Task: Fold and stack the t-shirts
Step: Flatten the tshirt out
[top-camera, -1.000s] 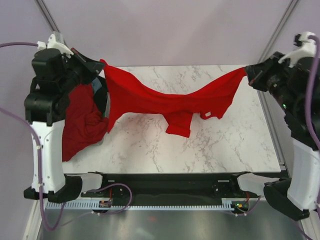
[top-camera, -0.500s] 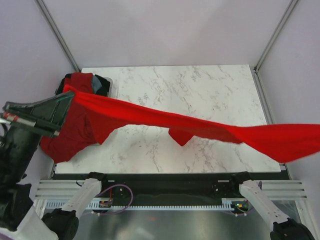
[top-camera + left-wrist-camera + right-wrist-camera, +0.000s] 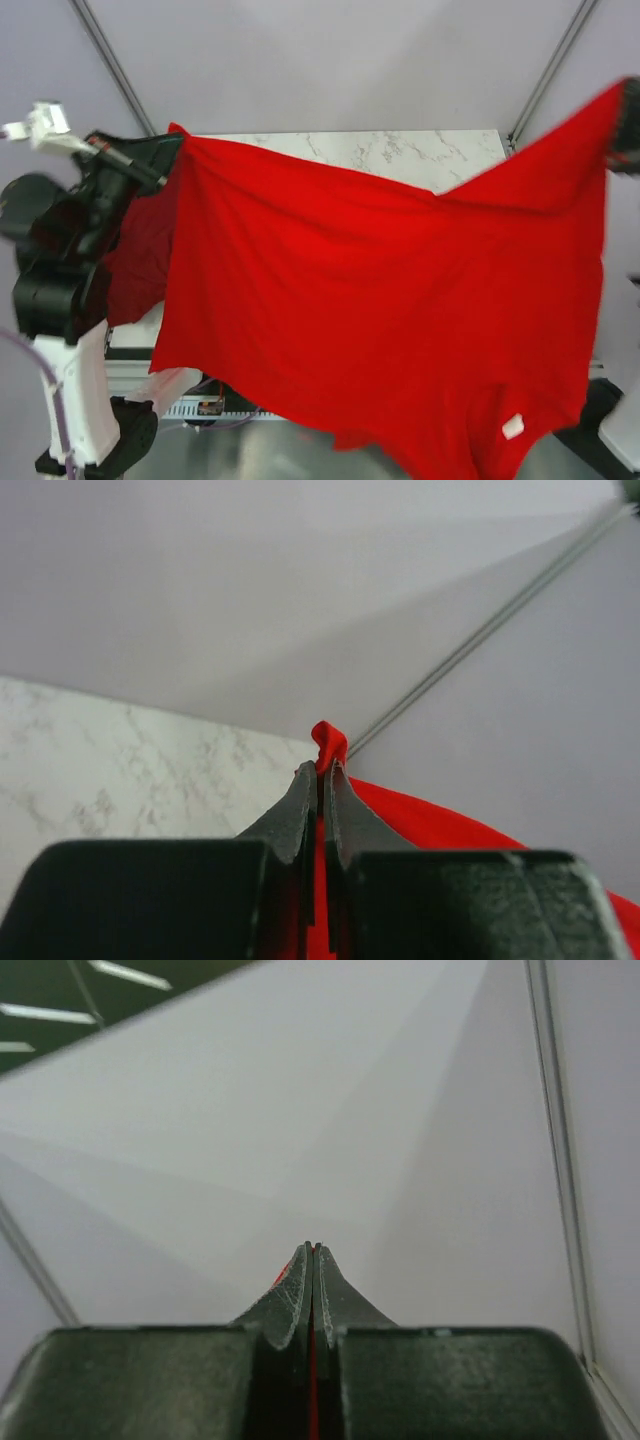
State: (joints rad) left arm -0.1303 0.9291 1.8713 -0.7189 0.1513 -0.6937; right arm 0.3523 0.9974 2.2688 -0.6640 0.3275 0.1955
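Observation:
A bright red t-shirt [image 3: 380,300] hangs spread wide in the air between both arms, high above the table, with its small white neck label [image 3: 513,426] at the lower right. My left gripper [image 3: 172,135] is shut on its upper left corner; in the left wrist view [image 3: 320,768] a red nub of cloth [image 3: 329,742] pokes out past the tips. My right gripper [image 3: 622,112] is shut on the upper right corner, blurred at the frame edge; the right wrist view [image 3: 313,1248] shows a red sliver between the closed jaws. A darker red shirt [image 3: 135,260] lies at the left.
The marble table [image 3: 400,152] shows only along its far edge; the spread shirt hides the rest. Pale enclosure walls and metal corner posts [image 3: 545,75] stand behind. The left arm's white base [image 3: 75,400] rises at the lower left.
Both grippers have swung up and back, flinging out the red shirt in the air. It has gone from a low stretched band to a wide sheet covering most of the view.

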